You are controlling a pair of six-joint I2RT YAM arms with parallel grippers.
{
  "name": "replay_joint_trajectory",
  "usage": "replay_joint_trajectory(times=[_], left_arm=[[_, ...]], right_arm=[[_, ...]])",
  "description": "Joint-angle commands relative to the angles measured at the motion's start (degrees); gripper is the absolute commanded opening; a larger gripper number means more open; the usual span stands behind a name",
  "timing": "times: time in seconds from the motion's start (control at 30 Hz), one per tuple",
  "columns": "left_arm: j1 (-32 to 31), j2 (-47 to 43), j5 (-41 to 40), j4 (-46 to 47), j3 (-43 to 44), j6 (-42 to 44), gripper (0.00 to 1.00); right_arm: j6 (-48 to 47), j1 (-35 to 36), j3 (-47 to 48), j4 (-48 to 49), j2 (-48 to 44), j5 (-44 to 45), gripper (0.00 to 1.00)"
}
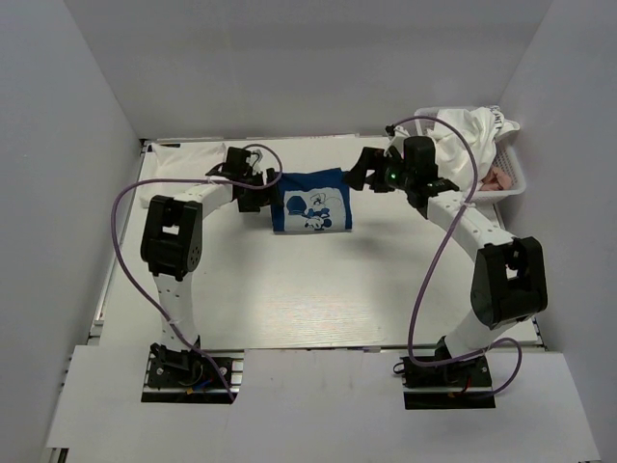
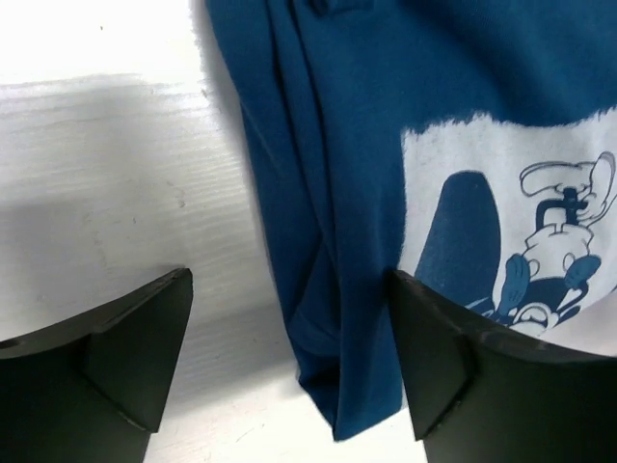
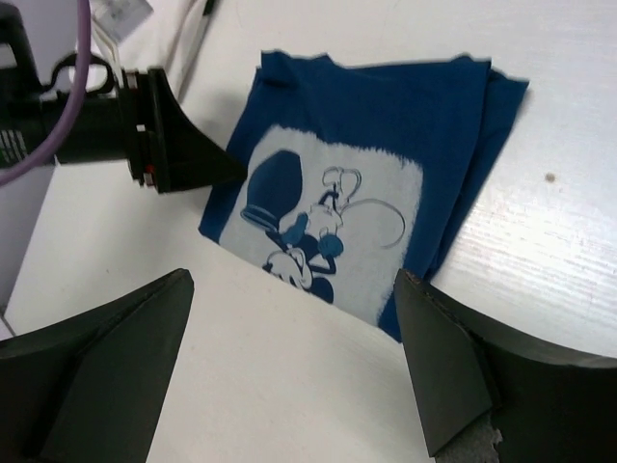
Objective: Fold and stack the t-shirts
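Observation:
A folded navy blue t-shirt [image 1: 313, 201] with a white cartoon print lies flat at the back middle of the table. My left gripper [image 1: 268, 190] is at its left edge, low over the table. In the left wrist view the shirt's bunched folded edge [image 2: 337, 145] lies between the wide-apart fingers of the left gripper [image 2: 289, 328], and the right finger [image 2: 443, 357] sits against the cloth. My right gripper [image 1: 362, 172] hovers off the shirt's right side. In the right wrist view it [image 3: 294, 328] stands open over bare table, with the shirt [image 3: 386, 106] beyond it.
A white mesh basket [image 1: 518, 185] stands at the back right corner. A white t-shirt [image 1: 463, 135] spills over its rim and a pink one [image 1: 499, 179] lies inside. White walls close in the table on three sides. The left gripper [image 3: 183, 154] shows in the right wrist view.

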Motion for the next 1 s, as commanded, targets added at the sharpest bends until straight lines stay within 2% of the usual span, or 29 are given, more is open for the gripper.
replay_joint_trajectory(times=[0.0, 0.07, 0.27, 0.37, 0.47, 0.5, 0.53, 0.6, 0.73, 0.97], left_arm=[[-0.72, 2.71, 0.68, 0.84, -0.52, -0.28, 0.89], [-1.34, 4.48, 0.68, 0.15, 0.54, -0.28, 0.79], [-4.14, 9.05, -2.21, -1.08, 2.74, 0.77, 0.62], [-4.77, 9.85, -4.14, -2.58, 4.5, 0.78, 0.49], [-4.77, 11.87, -5.03, -2.58, 7.21, 0.78, 0.15], [-4.77, 12.48, -7.46, -5.46, 8.62, 1.3, 0.03], [-4.77, 13.1, -9.14, -6.96, 10.2, 1.31, 0.0], [-4.77, 13.72, -13.61, -9.87, 14.33, 2.53, 0.0], [-4.77, 9.95, -18.29, -11.37, 15.66, 8.23, 0.0], [-3.72, 0.89, -24.7, -10.59, 15.66, 24.92, 0.0]], right_arm=[[-3.26, -0.23, -2.14, 0.15, -1.89, -1.58, 0.9], [-3.34, -0.32, -3.63, 0.15, -2.33, -1.41, 0.9], [-3.17, -0.32, -6.28, 0.24, -3.83, -0.09, 0.9], [-2.91, -0.49, -7.59, 0.41, -4.61, 0.36, 0.9], [-2.9, -0.4, -9.61, 0.85, -6.19, 0.27, 0.9], [-3.08, -0.49, -10.57, 1.03, -6.63, 0.97, 0.9], [-3.34, -0.49, -11.28, 1.03, -7.86, 1.32, 0.9], [-4.13, -0.32, -12.16, 0.59, -8.48, 2.64, 0.9], [-4.31, -0.58, -15.06, 2.17, -12.16, 4.04, 0.9], [-4.66, -0.32, -21.48, 4.81, -16.74, 5.81, 0.9]])
